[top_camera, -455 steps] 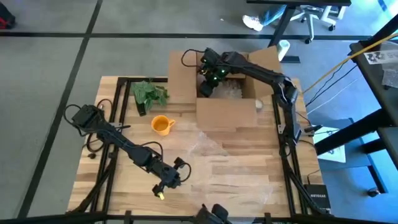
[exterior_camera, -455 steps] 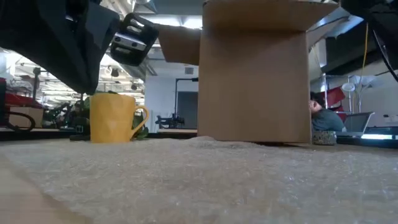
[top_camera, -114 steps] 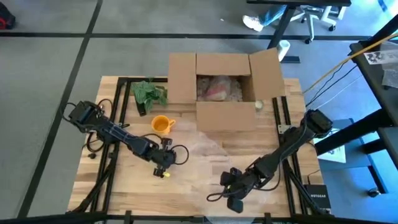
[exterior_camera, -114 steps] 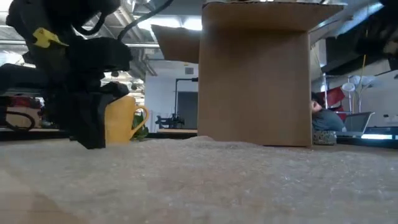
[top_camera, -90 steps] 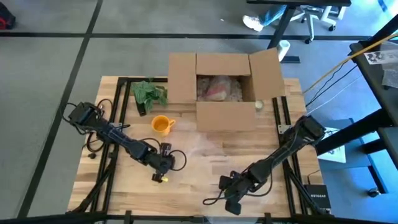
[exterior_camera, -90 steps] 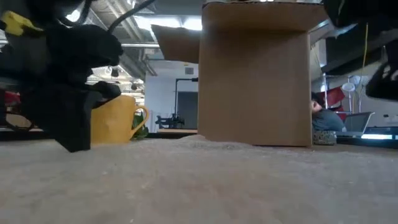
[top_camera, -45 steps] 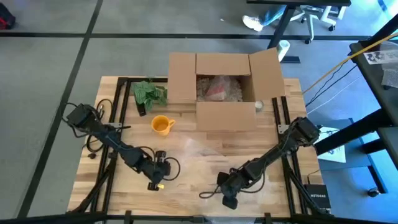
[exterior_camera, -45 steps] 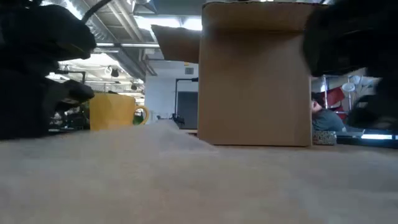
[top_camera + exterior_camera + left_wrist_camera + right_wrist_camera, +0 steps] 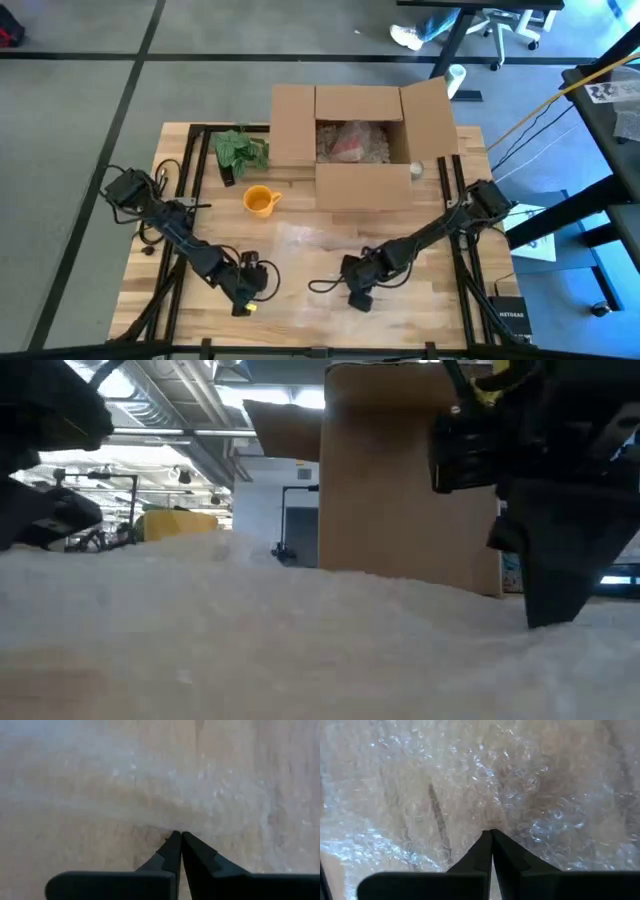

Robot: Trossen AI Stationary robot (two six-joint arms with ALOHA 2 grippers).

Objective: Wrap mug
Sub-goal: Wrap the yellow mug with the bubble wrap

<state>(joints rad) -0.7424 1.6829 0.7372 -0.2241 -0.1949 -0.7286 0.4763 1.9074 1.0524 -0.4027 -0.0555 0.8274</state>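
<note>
A clear bubble wrap sheet [image 9: 300, 245] lies on the wooden table between my two grippers; in the low view its near part [image 9: 300, 630] rises in a hump. The yellow mug [image 9: 260, 201] stands upright on the table behind it, left of the box, touched by nothing. My left gripper [image 9: 256, 281] is shut at the sheet's left side, near the table's front. My right gripper [image 9: 346, 273] is shut at the sheet's right part. My left gripper pinches the bubble wrap at an edge [image 9: 175, 826] between its two shut fingers, only at their tips. The sheet runs away from the fingers over the wood. My right gripper pinches the bubble wrap [image 9: 492, 822] between its two shut fingertips, somewhat inside the sheet; the wrap puckers around them.
An open cardboard box [image 9: 360, 185] with wrapped things inside stands at the table's far middle. A green leafy bunch [image 9: 240, 150] lies left of the box. Bare wood lies at the table's near right [image 9: 430, 300].
My left gripper has gone toward the table's near edge and a little left. My right gripper has gone toward the table's left and a little far. The bubble wrap has been drawn left with them, and its near part has risen into a hump in the low view.
</note>
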